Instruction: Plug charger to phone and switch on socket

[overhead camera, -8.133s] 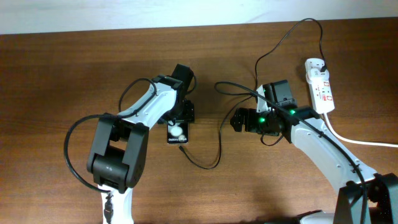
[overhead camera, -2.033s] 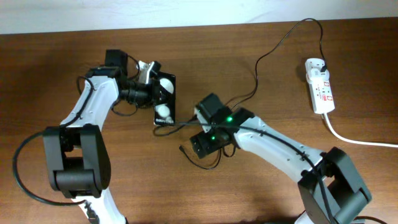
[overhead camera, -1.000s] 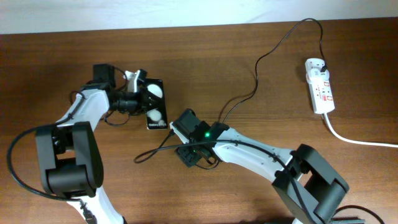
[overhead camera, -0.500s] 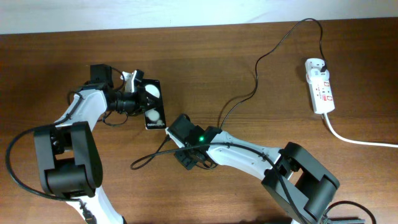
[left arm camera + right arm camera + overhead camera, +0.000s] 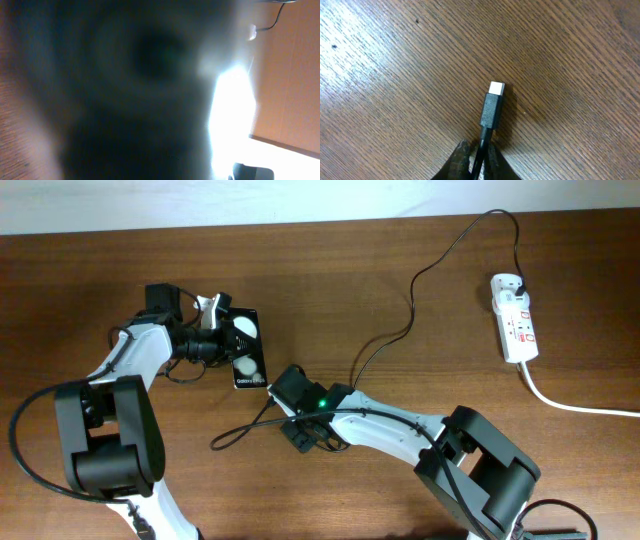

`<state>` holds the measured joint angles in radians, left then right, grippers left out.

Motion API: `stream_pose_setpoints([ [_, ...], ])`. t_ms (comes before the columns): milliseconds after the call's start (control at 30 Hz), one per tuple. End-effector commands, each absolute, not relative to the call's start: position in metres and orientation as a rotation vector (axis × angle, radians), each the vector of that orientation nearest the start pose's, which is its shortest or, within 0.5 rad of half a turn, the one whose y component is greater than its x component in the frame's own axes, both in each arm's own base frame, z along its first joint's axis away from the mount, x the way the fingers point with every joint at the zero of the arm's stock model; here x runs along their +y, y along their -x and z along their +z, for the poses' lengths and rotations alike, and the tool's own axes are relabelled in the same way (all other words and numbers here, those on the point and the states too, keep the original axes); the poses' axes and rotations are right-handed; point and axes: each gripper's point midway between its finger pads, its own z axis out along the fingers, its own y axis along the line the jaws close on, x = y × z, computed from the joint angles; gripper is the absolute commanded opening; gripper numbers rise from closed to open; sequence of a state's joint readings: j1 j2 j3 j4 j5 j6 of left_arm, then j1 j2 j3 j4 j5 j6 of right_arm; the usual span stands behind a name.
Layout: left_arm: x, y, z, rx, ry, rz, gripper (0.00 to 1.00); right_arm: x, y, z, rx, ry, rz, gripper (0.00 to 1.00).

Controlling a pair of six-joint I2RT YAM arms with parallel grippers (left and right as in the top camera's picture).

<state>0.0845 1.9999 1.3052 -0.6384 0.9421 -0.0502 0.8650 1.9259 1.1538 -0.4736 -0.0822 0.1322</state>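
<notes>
The black phone (image 5: 248, 351), with two white round spots, is raised at the left of the table, and my left gripper (image 5: 222, 340) is shut on its edge. In the left wrist view the phone is only a dark blur filling the frame. The charger cable (image 5: 412, 290) runs from its plug in the socket (image 5: 514, 318) across the table to my right gripper (image 5: 302, 434). In the right wrist view, my right gripper (image 5: 478, 146) is closing on the cable just behind the connector tip (image 5: 493, 105), which points away over the wood.
The socket's thick white cord (image 5: 575, 406) runs off the right edge. A loop of black cable (image 5: 228, 436) lies left of my right gripper. The table's far edge meets a white wall at the top.
The right gripper is closing on the charger cable and its arm has moved far left and down. The left gripper with the phone moved a little left, then held still.
</notes>
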Motion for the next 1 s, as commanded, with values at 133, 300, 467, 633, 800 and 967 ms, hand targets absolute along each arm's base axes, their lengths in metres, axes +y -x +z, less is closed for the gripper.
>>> stream_pose_setpoints([
  [133, -0.108, -0.408, 0.09, 2.561, -0.001, -1.333, 0.0, 0.321, -0.255, -0.004, 2.68, 1.042, 0.316, 0.2],
  [300, -0.108, -0.408, 0.09, 2.561, -0.001, -1.333, 0.0, 0.322, -0.254, -0.003, 2.681, 1.045, 0.326, 0.04],
  [467, -0.107, -0.405, 0.121, 2.374, -0.072, -1.554, 0.0, 0.332, -0.256, 0.068, 2.6, 0.954, 0.58, 0.04],
  [633, -0.085, -0.387, 0.115, 2.23, 0.045, -1.739, 0.0, 0.335, -0.248, 0.116, 2.589, 0.868, 1.033, 0.04],
  [800, -0.079, -0.376, 0.116, 2.175, 0.185, -1.88, 0.0, 0.334, -0.24, 0.106, 2.61, 0.846, 1.092, 0.04],
  [967, -0.081, -0.368, 0.166, 2.146, 0.09, -1.793, 0.0, 0.32, -0.228, 0.121, 2.637, 0.835, 1.09, 0.04],
])
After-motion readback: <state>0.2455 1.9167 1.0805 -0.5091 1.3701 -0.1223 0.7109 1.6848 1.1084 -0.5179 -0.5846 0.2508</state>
